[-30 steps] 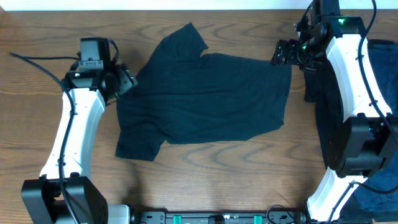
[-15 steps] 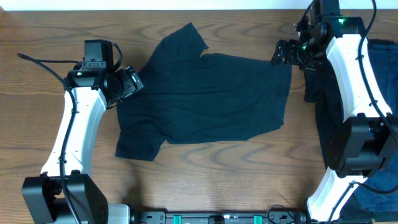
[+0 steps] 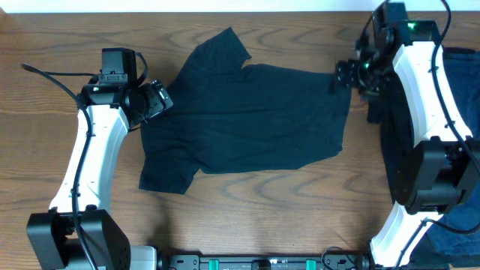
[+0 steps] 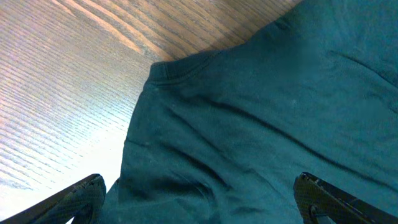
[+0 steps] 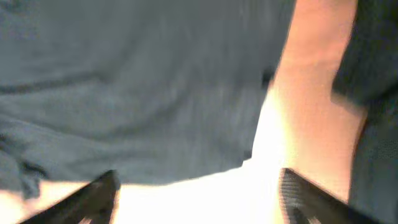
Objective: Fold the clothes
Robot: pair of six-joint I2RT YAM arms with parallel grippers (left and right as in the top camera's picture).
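A black T-shirt (image 3: 247, 112) of the clothes lies spread flat in the middle of the table. My left gripper (image 3: 159, 97) hangs open over its left edge. In the left wrist view the shirt (image 4: 249, 124) fills the frame, and a ribbed hem edge (image 4: 186, 62) runs beside bare wood. That gripper (image 4: 199, 208) has its fingertips (image 4: 81, 196) wide apart over the cloth. My right gripper (image 3: 343, 75) is at the shirt's upper right corner. In the blurred right wrist view it (image 5: 199, 199) stands open just off the shirt's edge (image 5: 143, 81).
More dark clothes (image 3: 457, 112) lie piled along the right edge, partly under the right arm, and show in the right wrist view (image 5: 373, 62). A navy blue garment (image 3: 457, 232) sits at the bottom right. Bare wooden table (image 3: 262, 202) surrounds the shirt.
My left gripper moved right onto the shirt's left edge, then held still. My right gripper shifted slightly down at the shirt's corner, and its view has blurred.
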